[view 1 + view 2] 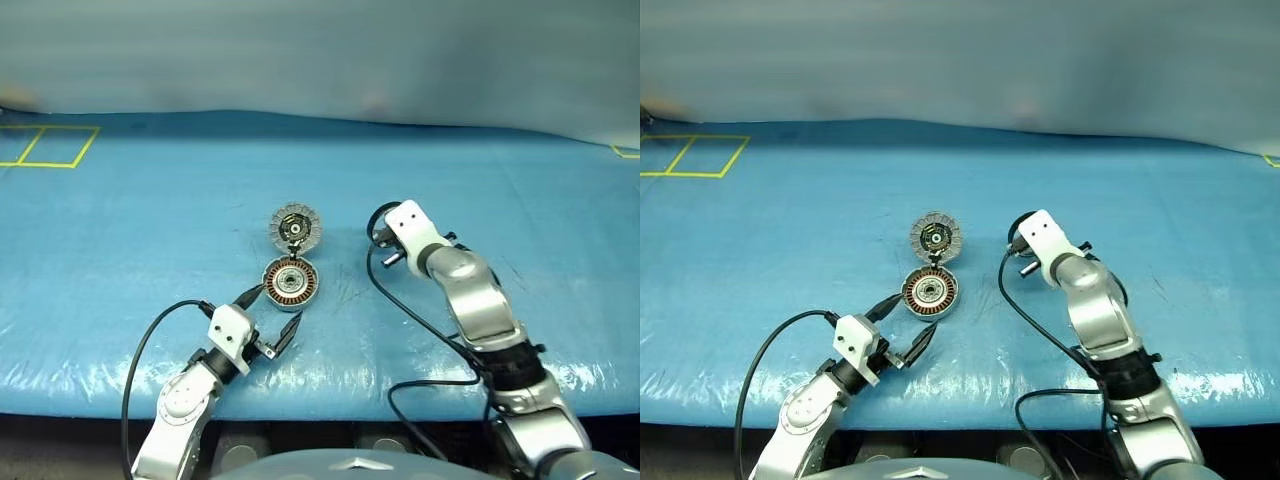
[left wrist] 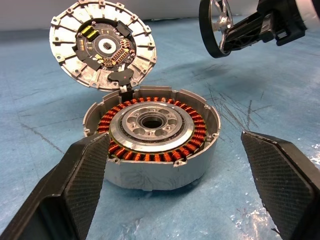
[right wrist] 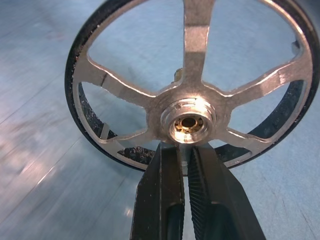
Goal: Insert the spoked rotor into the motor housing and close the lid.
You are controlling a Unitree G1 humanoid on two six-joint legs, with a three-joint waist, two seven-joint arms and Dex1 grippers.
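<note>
The motor housing (image 1: 291, 283) lies on the blue table with its copper coils showing and a silver hub ring at its centre. Its lid (image 1: 296, 228) stands swung open on the far side, segmented inner face and circuit board toward me. My left gripper (image 1: 268, 315) is open just in front of the housing, one finger on each side of its near wall (image 2: 152, 165) without touching it. To the right of the lid, my right gripper (image 3: 186, 155) is shut on the spoked rotor (image 3: 190, 115), pinching it just below the hub. It holds the rotor (image 2: 215, 25) on edge above the table.
A blue sheet (image 1: 120, 230) covers the table, whose front edge (image 1: 320, 400) runs close to me. Yellow tape squares (image 1: 50, 146) mark the far left and a yellow corner (image 1: 626, 151) the far right. Black cables (image 1: 420, 325) trail from both wrists.
</note>
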